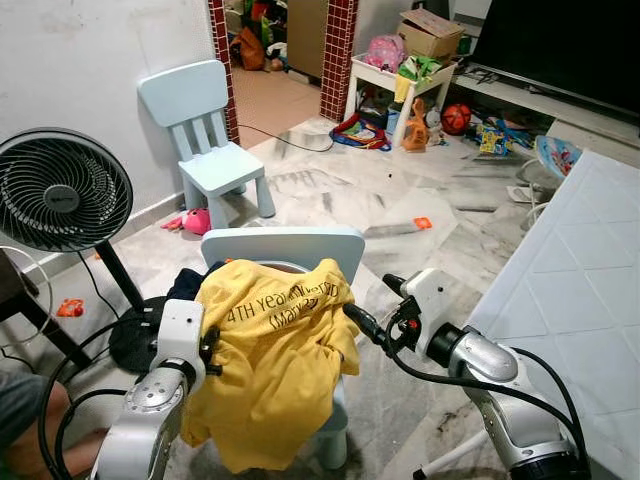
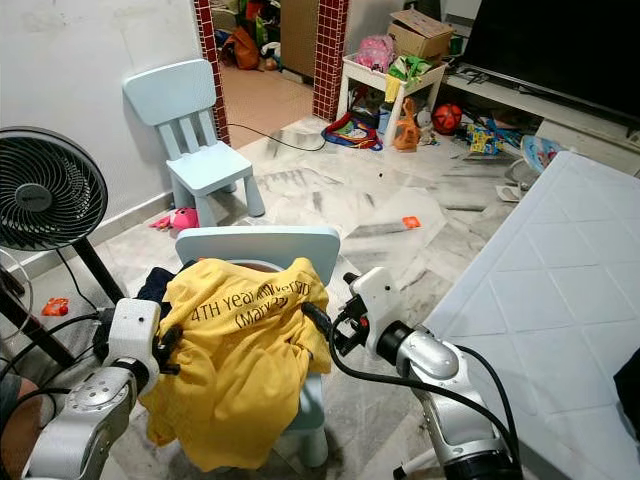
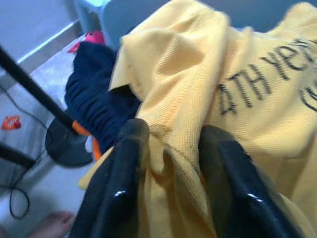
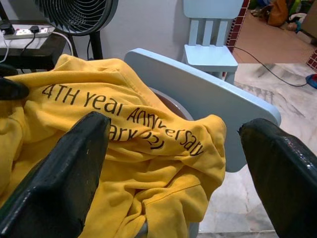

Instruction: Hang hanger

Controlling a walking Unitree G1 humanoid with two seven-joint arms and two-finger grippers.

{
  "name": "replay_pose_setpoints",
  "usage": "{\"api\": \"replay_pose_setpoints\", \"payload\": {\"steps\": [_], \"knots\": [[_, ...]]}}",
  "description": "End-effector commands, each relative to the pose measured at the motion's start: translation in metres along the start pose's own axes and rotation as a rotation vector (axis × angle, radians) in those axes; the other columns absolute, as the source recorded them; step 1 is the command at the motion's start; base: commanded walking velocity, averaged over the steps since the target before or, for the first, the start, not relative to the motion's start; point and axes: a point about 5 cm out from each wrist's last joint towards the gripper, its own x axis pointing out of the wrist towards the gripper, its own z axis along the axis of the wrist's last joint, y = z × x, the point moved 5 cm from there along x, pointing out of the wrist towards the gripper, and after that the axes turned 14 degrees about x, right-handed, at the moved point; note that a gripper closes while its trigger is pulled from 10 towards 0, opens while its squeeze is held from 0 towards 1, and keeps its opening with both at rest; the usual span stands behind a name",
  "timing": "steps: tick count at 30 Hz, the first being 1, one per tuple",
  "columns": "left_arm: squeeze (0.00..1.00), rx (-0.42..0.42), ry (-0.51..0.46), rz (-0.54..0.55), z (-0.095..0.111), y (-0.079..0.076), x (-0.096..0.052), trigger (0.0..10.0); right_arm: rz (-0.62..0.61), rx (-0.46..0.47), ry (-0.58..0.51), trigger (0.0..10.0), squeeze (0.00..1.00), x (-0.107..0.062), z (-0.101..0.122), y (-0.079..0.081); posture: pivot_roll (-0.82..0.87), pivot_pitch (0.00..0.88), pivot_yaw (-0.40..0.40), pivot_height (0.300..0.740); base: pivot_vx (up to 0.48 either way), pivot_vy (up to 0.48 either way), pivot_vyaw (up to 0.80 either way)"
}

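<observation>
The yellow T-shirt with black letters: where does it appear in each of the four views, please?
Left eye view: yellow T-shirt draped over the near pale blue chair, bottom centre.
Right eye view: the same, slightly further left.
Left wrist view: fabric pinched between the left gripper fingers.
Right wrist view: ahead of the open right gripper, on the chair.
Shared landmark: the black lettering.

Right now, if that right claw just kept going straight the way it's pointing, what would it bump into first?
Most likely the yellow shirt draped over the light blue chair. The right gripper is open and aimed at the shirt's printed fold, with the chair's backrest just behind. Depth is hard to judge, but nothing lies between.
</observation>
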Motion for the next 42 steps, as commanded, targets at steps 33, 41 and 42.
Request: {"api": "replay_pose_setpoints", "payload": {"steps": [33, 41, 42], "knots": [[0.00, -0.178, -0.057, 0.047, 0.023, 0.031, 0.014, 10.0, 0.003, -0.037, -0.011, 10.0, 0.00, 0.000, 0.000, 0.005, -0.09, 0.046, -0.046, 0.740, 0.000, 0.000, 0.00], [0.00, -0.218, 0.011, -0.104, 0.008, 0.006, 0.021, 0.0, 0.009, -0.038, -0.008, 10.0, 0.00, 0.002, -0.001, 0.007, -0.09, 0.047, -0.047, 0.740, 0.000, 0.000, 0.00], [0.00, -0.217, 0.015, -0.107, 0.008, 0.005, 0.021, 0.0, 0.009, -0.038, -0.008, 10.0, 0.00, 0.002, -0.001, 0.007, -0.09, 0.047, -0.047, 0.740, 0.000, 0.000, 0.00]]}}
